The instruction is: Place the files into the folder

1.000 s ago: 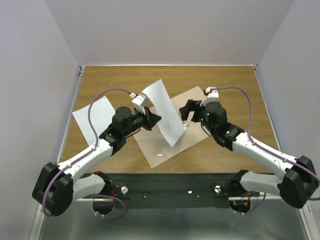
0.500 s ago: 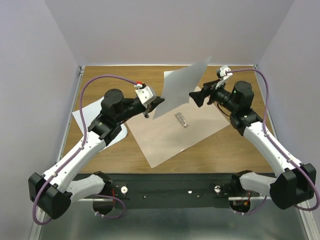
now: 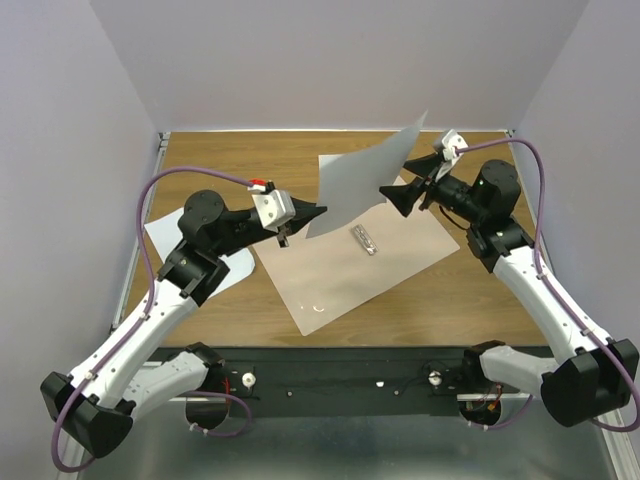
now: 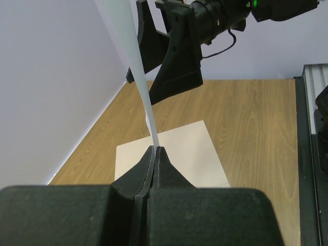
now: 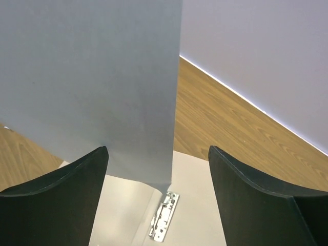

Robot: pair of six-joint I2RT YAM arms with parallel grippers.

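The tan folder [image 3: 330, 275] lies open on the table, pale inner face up, with its metal clip [image 3: 364, 240] at the fold. My left gripper [image 3: 316, 211] is shut on the lower corner of one white sheet [image 3: 365, 178] and holds it upright above the folder. In the left wrist view the jaws [image 4: 154, 148] pinch the sheet's edge [image 4: 134, 61]. My right gripper [image 3: 392, 196] is open and empty, close against the sheet's right side. In the right wrist view the sheet [image 5: 92, 82] hangs ahead of the spread fingers [image 5: 56, 205], with the clip [image 5: 164, 216] below. The second sheet [image 3: 178, 228] lies flat at the left, partly under my left arm.
The wooden table [image 3: 460, 290] is walled by pale panels at the back and both sides. A black rail with the arm bases [image 3: 340, 375] runs along the near edge. The right gripper's black body [image 4: 177, 56] looms just behind the sheet in the left wrist view.
The left gripper has lifted the sheet higher above the folder. The right arm has risen from the clip to beside the sheet. The left elbow has since risen and moved toward the front left.
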